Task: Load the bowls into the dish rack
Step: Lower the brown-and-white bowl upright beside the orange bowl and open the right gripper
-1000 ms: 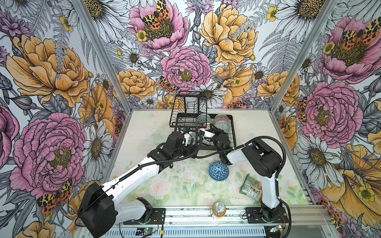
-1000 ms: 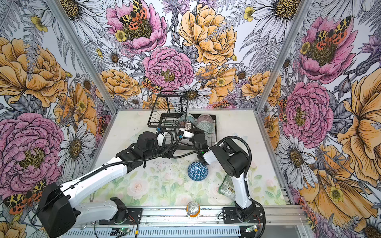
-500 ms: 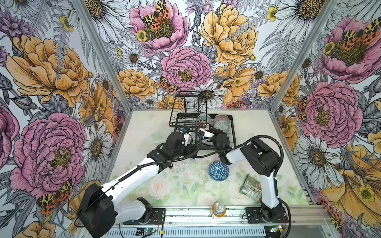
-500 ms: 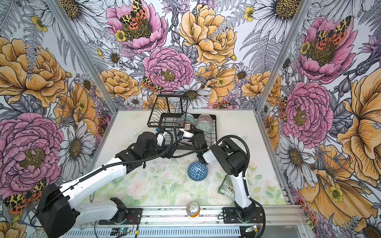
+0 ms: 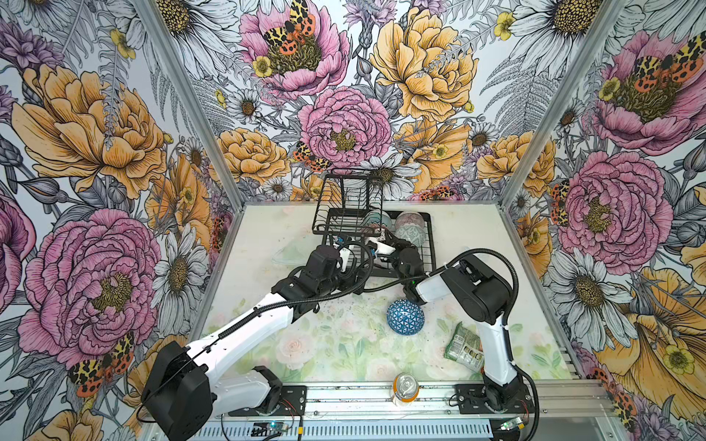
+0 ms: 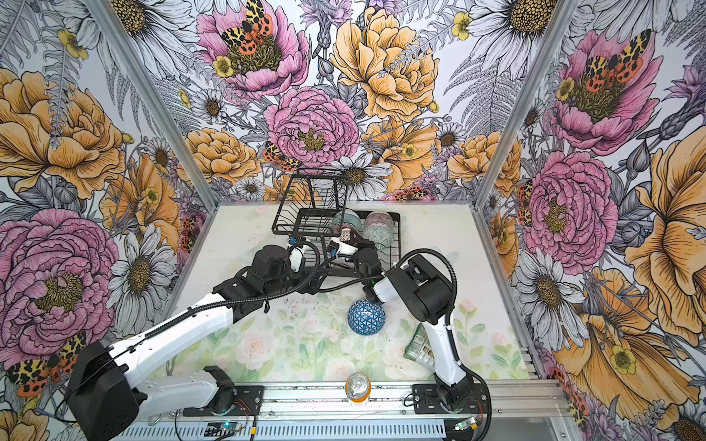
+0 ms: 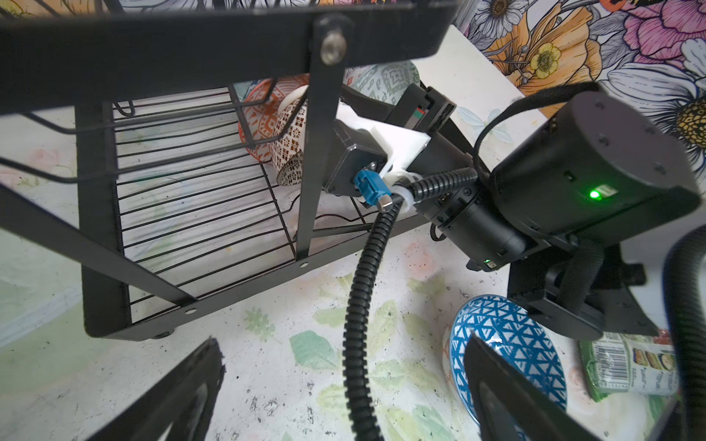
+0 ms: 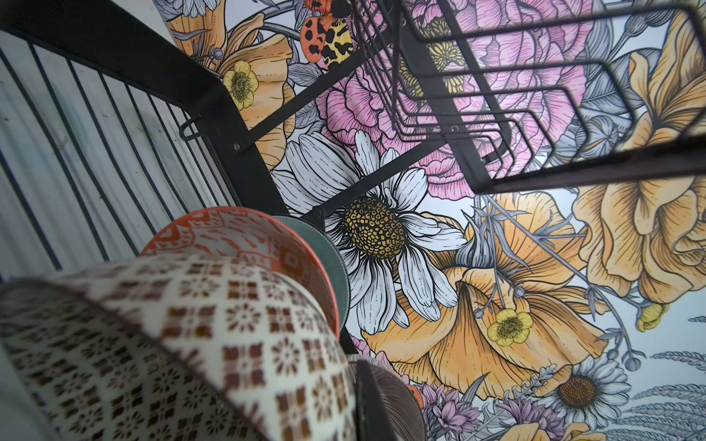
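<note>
Although most of the bowls are already in the dish rack (image 7: pixel 101 236), we judge the job not quite finished. On the lower tier we count a pale teal bowl (image 5: pixel 376 220), a pink-striped bowl (image 5: pixel 407 218) and a grey-green bowl (image 5: pixel 412 233) seated toward the back. An orange bowl (image 7: pixel 259 110) stands on edge among the wires. Just beside that one, perhaps touching it, is the lattice bowl (image 7: pixel 292 141), tilted on its side over the lower tier. The right gripper (image 5: pixel 380 241) is pinched on its wall, so we count it as arriving rather than placed. It wants setting down and letting go.

One bowl is left outside. The blue bowl (image 5: pixel 405 317) lies upside down on the table (image 5: pixel 267 236), in front of the rack and beside the right arm's elbow. The left gripper (image 7: pixel 342 343) hangs high over the table just in front of the rack, fingers spread wide and holding nothing. The blue bowl is close to one finger, so we reckon this arm the likelier to fetch it. The snack packet (image 5: pixel 464 345) and the can (image 5: pixel 405 387) near the front edge are no part of the load.
</note>
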Controlling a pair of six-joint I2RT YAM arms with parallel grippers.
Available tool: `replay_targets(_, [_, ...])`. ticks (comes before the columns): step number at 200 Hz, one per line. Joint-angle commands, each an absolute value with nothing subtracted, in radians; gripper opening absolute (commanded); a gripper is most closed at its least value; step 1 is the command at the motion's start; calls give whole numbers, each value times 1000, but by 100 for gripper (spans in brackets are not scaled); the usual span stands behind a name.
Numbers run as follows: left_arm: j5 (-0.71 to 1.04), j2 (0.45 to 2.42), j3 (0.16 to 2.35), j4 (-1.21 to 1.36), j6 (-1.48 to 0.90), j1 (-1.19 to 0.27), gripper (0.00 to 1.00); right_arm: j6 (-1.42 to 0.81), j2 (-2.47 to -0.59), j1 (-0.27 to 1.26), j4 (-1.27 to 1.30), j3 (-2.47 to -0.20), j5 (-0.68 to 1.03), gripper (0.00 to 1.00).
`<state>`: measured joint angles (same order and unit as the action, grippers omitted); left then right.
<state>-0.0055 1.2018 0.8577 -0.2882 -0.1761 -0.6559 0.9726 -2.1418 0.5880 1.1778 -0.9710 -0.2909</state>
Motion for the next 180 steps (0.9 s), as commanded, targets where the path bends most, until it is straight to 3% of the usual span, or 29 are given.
replay_targets(1, [19, 1186, 852, -270, -186, -645, 99, 991, -2181, 601, 1143, -980, -282, 9])
replay_targets(48, [23, 1193, 856, -270, -186, -646, 99, 985, -2172, 601, 1138, -957, -275, 19])
replay_targets(180, [23, 1190, 847, -269, -189, -646, 99, 971, -2107, 603, 1148, -897, -243, 19])
